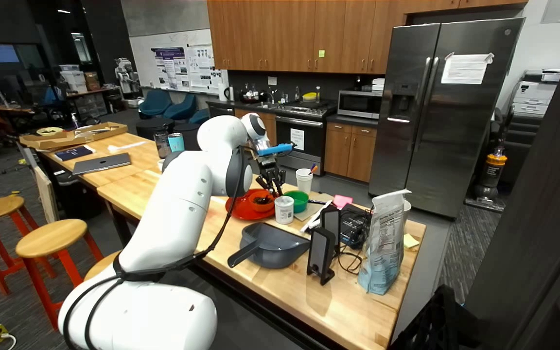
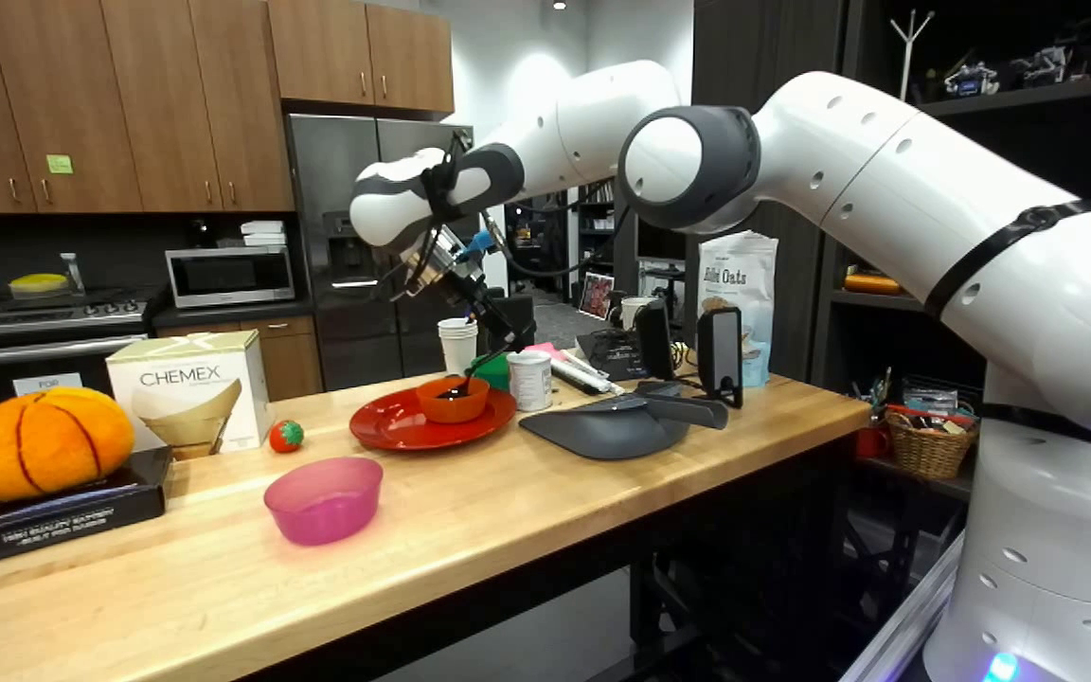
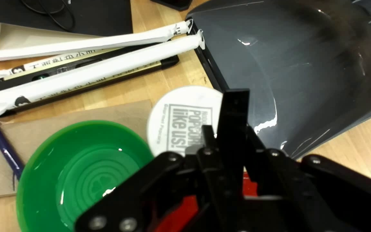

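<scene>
My gripper is shut on the handle of a black spoon, whose head dips into a small orange bowl. That bowl rests on a red plate; dark contents show inside it. In the wrist view the handle stands up as a black bar between the fingers. Below the gripper is a white tub with printed lettering on its lid. Beside the tub sits a green bowl, with nothing in it. The spoon's head is hidden in the wrist view.
A grey dustpan lies near the tub. Black speakers and an oats bag stand at one end. White cups, wrapped sticks, a pink bowl, Chemex box and orange pumpkin share the table.
</scene>
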`<state>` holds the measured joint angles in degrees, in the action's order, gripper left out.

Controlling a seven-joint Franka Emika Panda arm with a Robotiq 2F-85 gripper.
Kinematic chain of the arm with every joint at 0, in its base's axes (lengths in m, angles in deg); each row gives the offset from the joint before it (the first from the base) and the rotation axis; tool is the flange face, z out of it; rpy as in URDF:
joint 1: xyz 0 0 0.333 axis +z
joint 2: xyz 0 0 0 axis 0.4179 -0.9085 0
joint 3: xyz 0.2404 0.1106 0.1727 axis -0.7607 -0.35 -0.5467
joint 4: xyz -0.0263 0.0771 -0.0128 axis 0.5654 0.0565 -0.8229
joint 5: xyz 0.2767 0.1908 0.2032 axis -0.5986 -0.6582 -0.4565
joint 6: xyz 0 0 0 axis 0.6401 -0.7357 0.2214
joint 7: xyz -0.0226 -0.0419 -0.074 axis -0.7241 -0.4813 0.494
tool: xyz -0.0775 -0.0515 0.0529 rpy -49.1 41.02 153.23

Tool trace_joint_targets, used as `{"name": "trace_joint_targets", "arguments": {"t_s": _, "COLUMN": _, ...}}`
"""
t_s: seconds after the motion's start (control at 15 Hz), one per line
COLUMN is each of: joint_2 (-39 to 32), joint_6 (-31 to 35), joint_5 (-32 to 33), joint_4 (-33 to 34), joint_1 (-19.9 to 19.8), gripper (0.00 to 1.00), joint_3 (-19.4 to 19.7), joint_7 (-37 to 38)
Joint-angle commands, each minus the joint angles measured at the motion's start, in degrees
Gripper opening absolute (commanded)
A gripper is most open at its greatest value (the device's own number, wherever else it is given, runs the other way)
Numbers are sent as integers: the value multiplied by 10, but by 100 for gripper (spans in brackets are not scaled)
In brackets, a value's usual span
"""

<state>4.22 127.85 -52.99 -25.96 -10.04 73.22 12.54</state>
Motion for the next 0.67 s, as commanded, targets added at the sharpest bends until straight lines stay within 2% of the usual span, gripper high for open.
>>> {"name": "trace_joint_targets", "arguments": {"t_s": 0.0, "joint_2": 7, "joint_6": -22, "joint_5": -2, "joint_4": -3, "joint_1": 0, "gripper": 6, "joint_3": 0, "joint_7": -1}}
{"name": "trace_joint_targets", "arguments": {"t_s": 0.4, "joint_2": 2, "joint_6": -89, "joint_5": 23, "joint_4": -2, "joint_1": 4, "gripper": 6, "joint_3": 14, "joint_7": -4}}
{"name": "trace_joint_targets", "arguments": {"t_s": 0.6, "joint_2": -2, "joint_6": -78, "joint_5": 48, "joint_4": 2, "joint_1": 4, "gripper": 6, "joint_3": 22, "joint_7": 4}}
